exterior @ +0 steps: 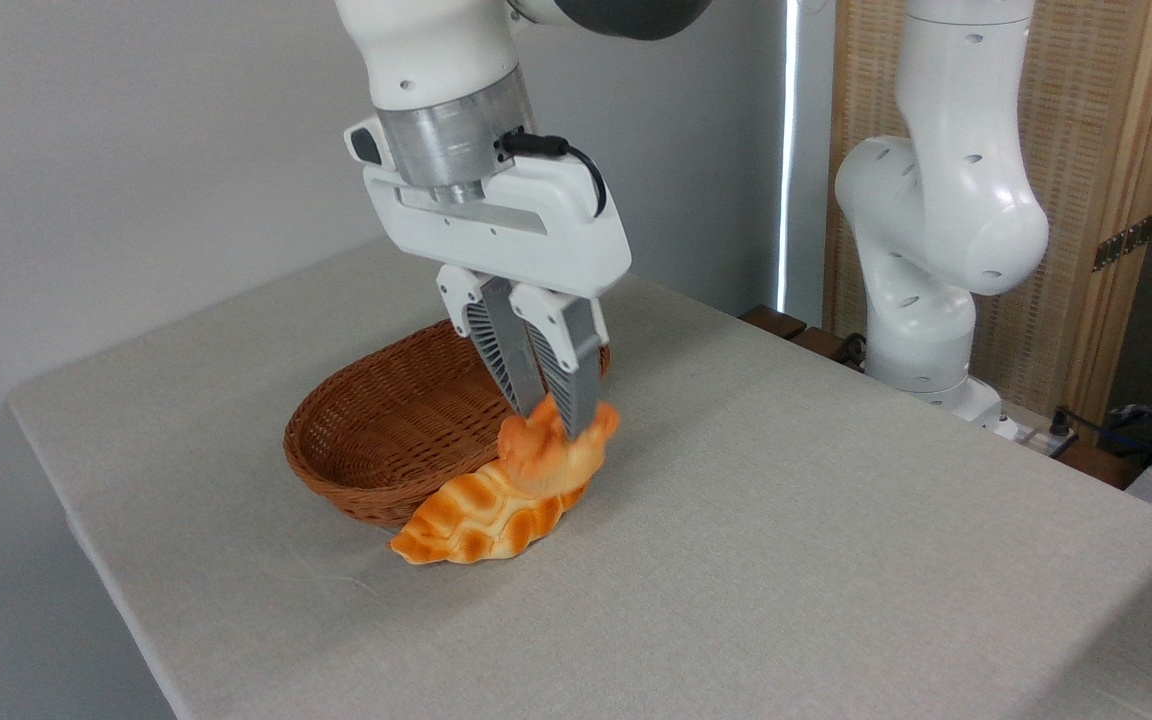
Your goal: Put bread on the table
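Observation:
The bread [539, 456] is a small orange-and-golden bun being let go from between my gripper's [559, 420] two grey fingers. It is just past the basket's front right rim, well above the table [796, 520]. In the picture it overlaps the right end of a ridged orange-and-cream croissant-shaped loaf [471, 520]. That loaf lies on the cloth against the basket's front. My gripper is opening to let go of the bread and points almost straight down. The fingers hide part of the bun's top.
A brown oval wicker basket [386, 430] sits behind and left of the loaf, its inside showing nothing. A second white robot arm [936, 250] stands off the table's far right edge, with cables and a wooden screen behind it.

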Robot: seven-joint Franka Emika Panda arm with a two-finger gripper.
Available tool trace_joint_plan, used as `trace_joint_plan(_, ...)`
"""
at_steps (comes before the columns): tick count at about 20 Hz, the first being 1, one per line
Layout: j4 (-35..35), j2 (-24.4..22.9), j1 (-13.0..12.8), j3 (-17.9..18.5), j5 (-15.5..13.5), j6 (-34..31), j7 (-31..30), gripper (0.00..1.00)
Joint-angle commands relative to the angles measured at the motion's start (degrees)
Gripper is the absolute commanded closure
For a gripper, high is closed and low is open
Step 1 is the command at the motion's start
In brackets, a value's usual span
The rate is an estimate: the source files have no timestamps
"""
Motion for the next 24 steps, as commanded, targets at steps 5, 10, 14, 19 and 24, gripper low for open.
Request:
trace_joint_plan(5, 0.16, 0.00, -0.48, 2.26, 0.41, -0.11, -0.73, 0.00)
trace_joint_plan(10, 4.98, -1.06, -0.57, 2.00, -1.60, -0.11, -0.73, 0.00)
trace_joint_plan(14, 10.27, -0.97, -0.57, 2.18, -7.77, -0.28, -0.29, 0.00)
trace_joint_plan(19, 10.10, 0.52, -0.92, 1.56, -11.72, -0.72, -1.69, 0.00)
trace_joint_plan(24, 10.18, 0.52, -0.75, 1.91, -11.64, -0.72, -1.96, 0.00)
